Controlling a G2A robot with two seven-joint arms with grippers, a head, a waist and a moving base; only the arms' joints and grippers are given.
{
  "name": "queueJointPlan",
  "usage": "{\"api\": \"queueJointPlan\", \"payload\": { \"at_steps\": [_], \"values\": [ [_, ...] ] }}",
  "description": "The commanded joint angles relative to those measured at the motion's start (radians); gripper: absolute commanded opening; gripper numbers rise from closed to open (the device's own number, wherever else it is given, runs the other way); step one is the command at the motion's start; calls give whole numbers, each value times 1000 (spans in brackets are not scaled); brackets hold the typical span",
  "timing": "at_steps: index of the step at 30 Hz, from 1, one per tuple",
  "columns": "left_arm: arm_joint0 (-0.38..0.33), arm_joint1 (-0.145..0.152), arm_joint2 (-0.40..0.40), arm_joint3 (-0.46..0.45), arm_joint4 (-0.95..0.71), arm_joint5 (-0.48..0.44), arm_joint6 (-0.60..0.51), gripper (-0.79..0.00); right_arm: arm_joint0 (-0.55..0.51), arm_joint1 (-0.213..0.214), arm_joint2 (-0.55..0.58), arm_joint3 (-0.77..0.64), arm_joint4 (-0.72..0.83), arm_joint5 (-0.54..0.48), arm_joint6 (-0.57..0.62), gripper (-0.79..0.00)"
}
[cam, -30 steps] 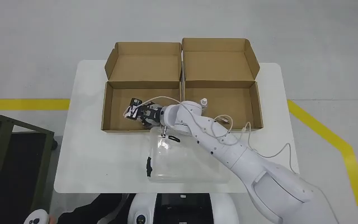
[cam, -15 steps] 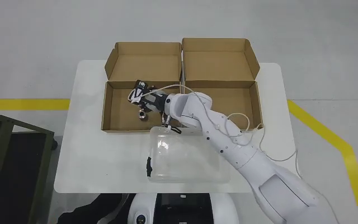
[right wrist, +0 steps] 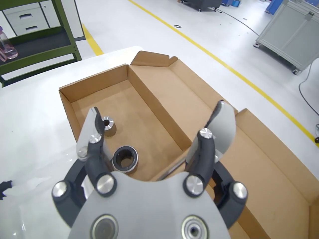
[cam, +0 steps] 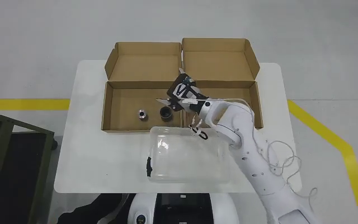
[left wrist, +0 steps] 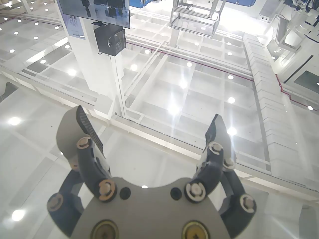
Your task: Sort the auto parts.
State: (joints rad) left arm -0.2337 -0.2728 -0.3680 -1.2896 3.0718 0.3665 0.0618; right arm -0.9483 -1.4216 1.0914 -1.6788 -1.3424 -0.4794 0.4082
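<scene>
Two auto parts lie on the floor of the left cardboard box [cam: 120, 120]: a small silver bushing [cam: 143, 115] [right wrist: 108, 125] and a dark ring [cam: 165, 112] [right wrist: 125, 159]. My right gripper [cam: 179, 92] [right wrist: 157, 110] hangs open and holds nothing, above the wall shared by the left box and the right box [cam: 246, 115], a little to the right of the ring. A black part [cam: 149, 166] lies at the left edge of the clear plastic tray [cam: 215, 173]. My left gripper [left wrist: 148, 115] is open and empty, pointing up at the ceiling.
Both boxes have their lids folded back toward the table's far side. The clear tray sits just in front of the boxes. A small black piece [cam: 201, 134] shows over the tray's far edge, on my right arm. A white cable trails along that arm.
My right gripper has lifted out of the left box's left half and swung right to the wall between the boxes. The bushing and the ring now lie uncovered in the box.
</scene>
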Motion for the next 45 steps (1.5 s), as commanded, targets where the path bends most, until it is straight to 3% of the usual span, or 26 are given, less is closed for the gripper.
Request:
{"api": "queueJointPlan", "payload": {
  "at_steps": [1,8,22,35,45],
  "values": [
    [0,0,0,0,0,0,0,0,-38,11,44,-44,-6,-19,10,0],
    [0,0,0,0,0,0,0,0,-203,48,196,-178,-82,-49,-23,0],
    [0,0,0,0,0,0,0,0,-580,103,510,-318,-183,-62,-312,0],
    [0,0,0,0,0,0,0,0,-739,124,713,-389,-165,-27,-426,0],
    [0,0,0,0,0,0,0,0,-778,130,759,-404,-147,-23,-456,0]
  ]
}}
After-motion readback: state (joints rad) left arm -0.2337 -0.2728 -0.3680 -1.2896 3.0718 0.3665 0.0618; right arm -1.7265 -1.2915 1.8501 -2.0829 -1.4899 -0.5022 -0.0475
